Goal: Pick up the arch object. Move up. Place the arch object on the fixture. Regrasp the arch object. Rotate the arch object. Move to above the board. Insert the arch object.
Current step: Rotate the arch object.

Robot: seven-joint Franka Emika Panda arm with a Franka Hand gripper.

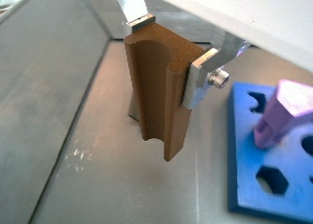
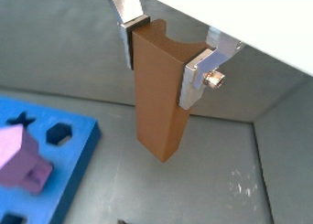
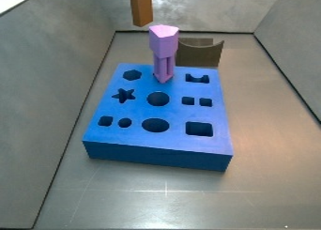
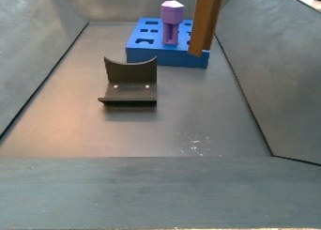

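My gripper [image 1: 169,47] is shut on the arch object [image 1: 159,100], a long reddish-brown bar that hangs upright below the fingers [image 1: 202,77]. Its scooped end sits up between the silver plates in both wrist views, gripper [image 2: 162,56] and arch object [image 2: 159,104] alike. In the side views only the bar shows, high in the air at the frame's upper edge [image 3: 141,4] [image 4: 206,23], off the board's edge. The blue board [image 3: 163,130] [image 4: 150,48] lies on the floor. The dark fixture [image 3: 201,53] [image 4: 129,82] stands bare beside it.
A purple faceted peg [image 3: 163,51] [image 4: 172,23] [image 1: 284,113] [image 2: 22,164] stands upright in the board. Several shaped cutouts in the board are open. Sloping grey walls [image 3: 75,74] enclose the floor on all sides.
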